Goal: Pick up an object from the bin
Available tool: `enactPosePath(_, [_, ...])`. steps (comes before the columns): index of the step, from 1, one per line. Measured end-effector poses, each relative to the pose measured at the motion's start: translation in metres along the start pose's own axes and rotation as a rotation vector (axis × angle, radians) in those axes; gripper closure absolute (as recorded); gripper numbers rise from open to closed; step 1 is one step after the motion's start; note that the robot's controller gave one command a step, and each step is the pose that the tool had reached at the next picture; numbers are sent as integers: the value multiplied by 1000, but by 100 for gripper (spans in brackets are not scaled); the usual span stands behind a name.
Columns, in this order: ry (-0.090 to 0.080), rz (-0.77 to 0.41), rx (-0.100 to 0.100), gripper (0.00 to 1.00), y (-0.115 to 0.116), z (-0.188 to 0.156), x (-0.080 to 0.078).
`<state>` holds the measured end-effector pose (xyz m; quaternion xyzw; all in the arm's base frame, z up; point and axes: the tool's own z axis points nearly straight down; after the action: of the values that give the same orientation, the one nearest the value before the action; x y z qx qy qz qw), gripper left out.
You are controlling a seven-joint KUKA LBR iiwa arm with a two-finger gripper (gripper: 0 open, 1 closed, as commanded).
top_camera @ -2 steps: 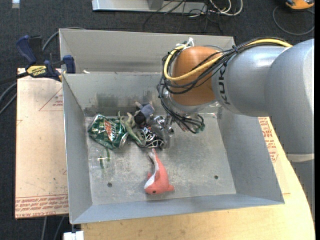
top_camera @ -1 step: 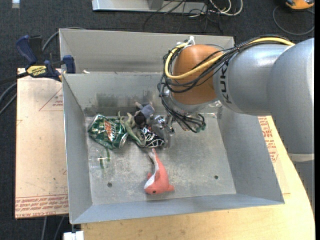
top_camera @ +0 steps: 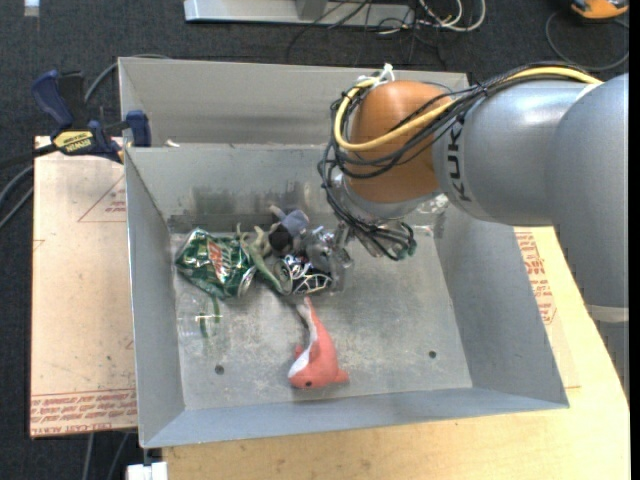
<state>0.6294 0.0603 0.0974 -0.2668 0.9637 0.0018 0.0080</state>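
The silver-grey arm [top_camera: 540, 148] comes in from the right, smooth and rounded. Its wrist is capped by a glossy orange dome [top_camera: 395, 133] looped with yellow and black cables [top_camera: 350, 118]. This bulk hangs over the far middle of the bin and hides part of the far wall and of the floor under it.

The bin [top_camera: 480, 298] is dull grey sheet metal with sloping walls and a scuffed, speckled flat floor.

The gripper [top_camera: 328, 246], a cluster of dark metal parts under the dome, sits low at the right end of a small heap in the far-left part of the floor. Whether it is open or closed cannot be told, as the parts blend with the clutter.

The largest thing in the heap is a crushed green drink can [top_camera: 213, 263], crinkled and shiny, lying at the left. Near the front wall, lies a soft pink-orange fish-shaped toy [top_camera: 318, 363], its tail pointing toward the heap.

Just beside the gripper, on its near-left side, is a crumpled black thing with white markings [top_camera: 305, 278], the closest item to it. A small dark grey lump [top_camera: 292, 225] lies just on the far side of that. A few tiny green scraps [top_camera: 207, 320] lie on the floor nearer than the can.
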Motion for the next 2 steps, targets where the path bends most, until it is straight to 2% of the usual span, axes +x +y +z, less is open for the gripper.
enactPosePath(2, [-3,1,2,100,-1,-26,-1])
